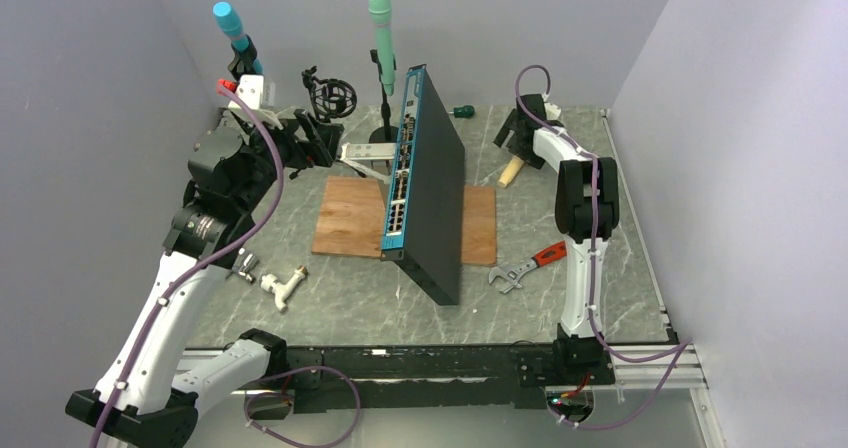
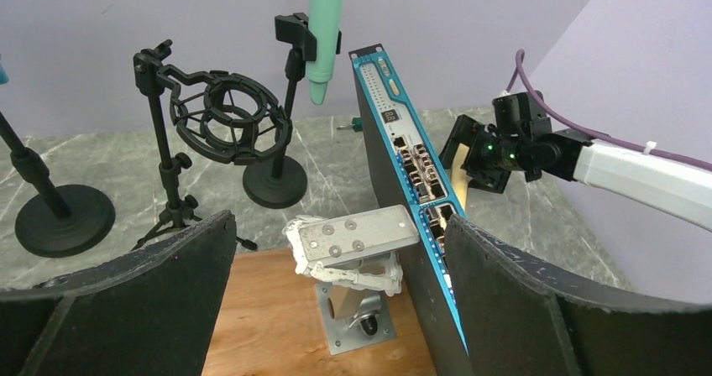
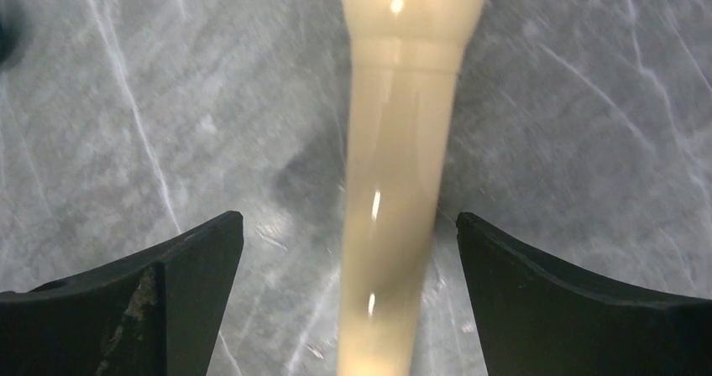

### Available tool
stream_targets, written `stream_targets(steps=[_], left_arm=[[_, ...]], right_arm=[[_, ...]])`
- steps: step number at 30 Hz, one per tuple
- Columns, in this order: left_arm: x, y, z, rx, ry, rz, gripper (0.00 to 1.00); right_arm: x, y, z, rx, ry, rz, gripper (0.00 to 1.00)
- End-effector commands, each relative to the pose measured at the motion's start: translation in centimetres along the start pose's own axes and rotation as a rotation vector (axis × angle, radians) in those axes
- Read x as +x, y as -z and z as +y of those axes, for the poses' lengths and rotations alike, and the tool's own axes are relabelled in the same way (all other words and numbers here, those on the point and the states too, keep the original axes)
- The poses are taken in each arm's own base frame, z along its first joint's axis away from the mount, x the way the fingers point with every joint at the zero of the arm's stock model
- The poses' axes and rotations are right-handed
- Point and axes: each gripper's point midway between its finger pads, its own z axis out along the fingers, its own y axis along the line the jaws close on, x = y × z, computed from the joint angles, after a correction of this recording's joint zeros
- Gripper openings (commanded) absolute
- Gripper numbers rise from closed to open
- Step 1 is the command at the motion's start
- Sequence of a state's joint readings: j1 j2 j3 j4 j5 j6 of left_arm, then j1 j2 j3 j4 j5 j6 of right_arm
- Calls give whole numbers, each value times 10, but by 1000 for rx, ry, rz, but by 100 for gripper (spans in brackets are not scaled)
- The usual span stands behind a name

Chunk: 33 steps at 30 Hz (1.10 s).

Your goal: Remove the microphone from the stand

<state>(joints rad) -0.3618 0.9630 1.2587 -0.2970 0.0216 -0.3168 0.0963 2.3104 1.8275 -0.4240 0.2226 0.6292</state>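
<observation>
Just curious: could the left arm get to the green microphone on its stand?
Probably yes: its open end effector faces the green microphone, with a clear gap between the empty shock mount and the upright network box.

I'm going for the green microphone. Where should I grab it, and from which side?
Grip the green microphone on its bare upper body, above the clip and below the head. It stands upright, so close across it horizontally, probably coming from the front with the left gripper: the tilted network switch crowds its right side. Then lift straight up.
</observation>
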Motion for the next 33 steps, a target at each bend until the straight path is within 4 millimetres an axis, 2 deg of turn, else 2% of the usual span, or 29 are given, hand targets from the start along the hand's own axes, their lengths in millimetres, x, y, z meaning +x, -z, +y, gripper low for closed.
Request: stream_targets(steps=[1,5,9,14,20,22,26,28,33], left_arm=[[-19,7,-2,2,-50,-63,96],[-23,8,7,-46,-69,-82,97],[-22,6,9,-52,-81,-79,98],[-22,0,17,-94,-139,-36,99],[-15,-10,23,-101,-152,-11,99],[-9,-16,26,-107,-146,6,99],[5,-28,36,-141,-125,48,99],[11,-33,34,-131,-101,65,99],[15,-40,31,-61,32,89,99]], right_arm=[[6,19,-18,10,1,17,100],[-3,37,-26,12,19,-4,100],[-14,69,-29,-44,38,-94,100],[-12,117,-27,-67,161,-171,100],[-8,160,-30,-160,184,-201,100],[-5,171,-30,-188,200,-201,100],[3,177,-41,-186,230,-210,100],[3,178,-47,-178,222,-208,100],[1,186,-44,-222,208,-217,100]])
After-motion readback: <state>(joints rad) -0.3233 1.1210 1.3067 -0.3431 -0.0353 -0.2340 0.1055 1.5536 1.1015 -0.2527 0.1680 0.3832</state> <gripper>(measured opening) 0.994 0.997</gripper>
